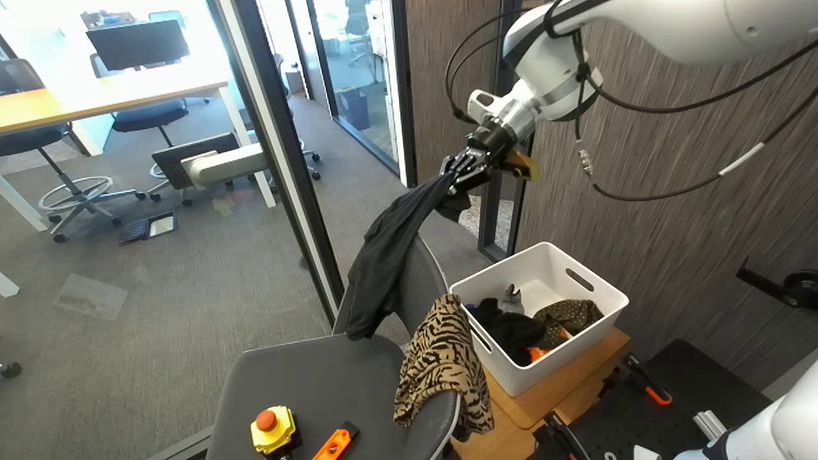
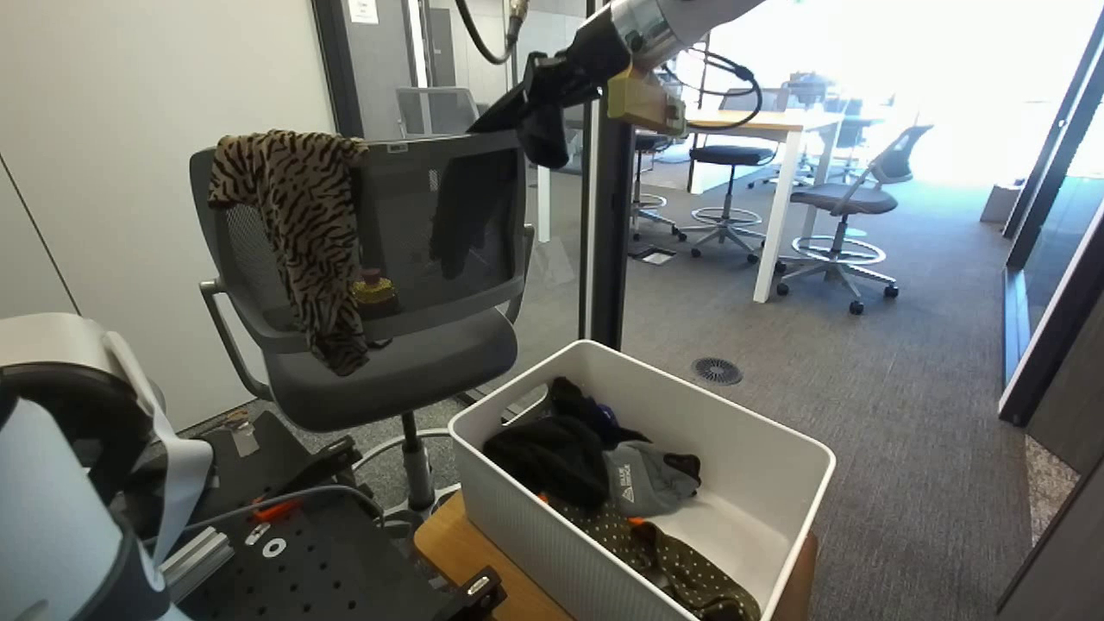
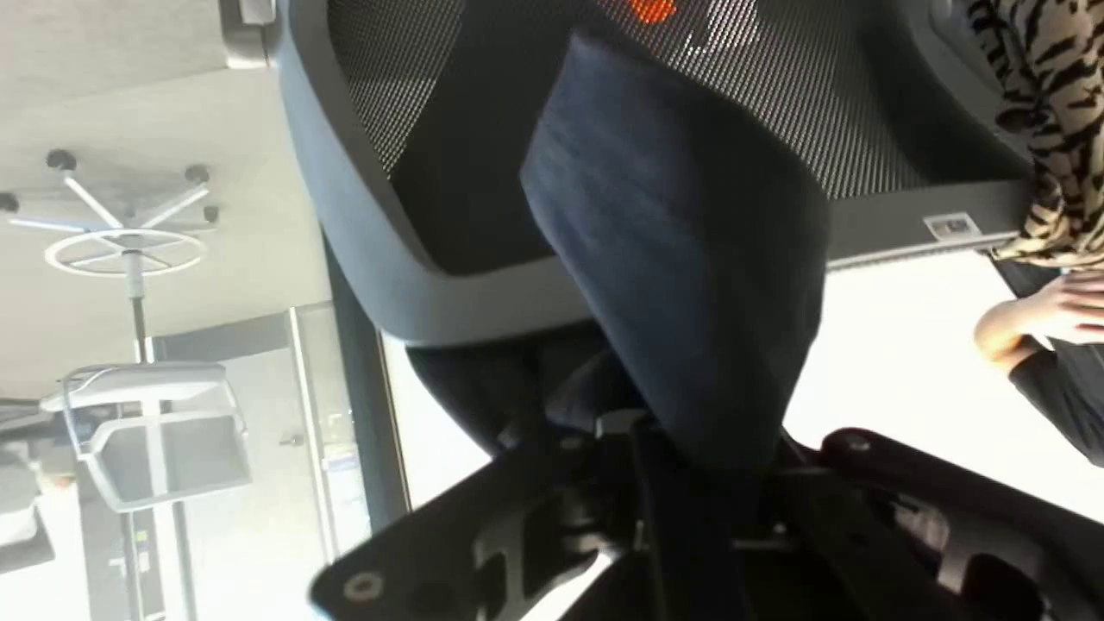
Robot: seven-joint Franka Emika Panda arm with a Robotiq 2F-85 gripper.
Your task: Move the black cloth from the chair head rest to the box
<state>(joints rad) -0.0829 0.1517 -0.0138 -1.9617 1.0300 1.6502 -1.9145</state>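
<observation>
Across head rest (image 2: 435,146), black cloth (image 1: 383,262) is slung, upper end pinched above by gripper (image 1: 450,181), jaws closed on it. Lower end is hung down toward seat (image 1: 307,377); contact there cannot be told. Beside chair (image 2: 431,313), box (image 1: 540,368) is partly filled with other garments (image 1: 517,329). Over same head rest, print cloth (image 2: 297,216) is draped.

In an exterior view the box (image 1: 562,358) stands on the table (image 1: 575,372), in from its near corner, clothes (image 1: 519,333) inside. A base plate (image 1: 703,377) lies past the table's right edge; past its left edge, the chair (image 1: 364,393), a push button (image 1: 273,431) on the seat (image 1: 307,374). The held cloth (image 1: 390,249) runs from the hand (image 1: 452,182) across the chair head rest (image 3: 897,226), toward the seat; a second cloth (image 1: 441,358) drapes over the nearer end.
</observation>
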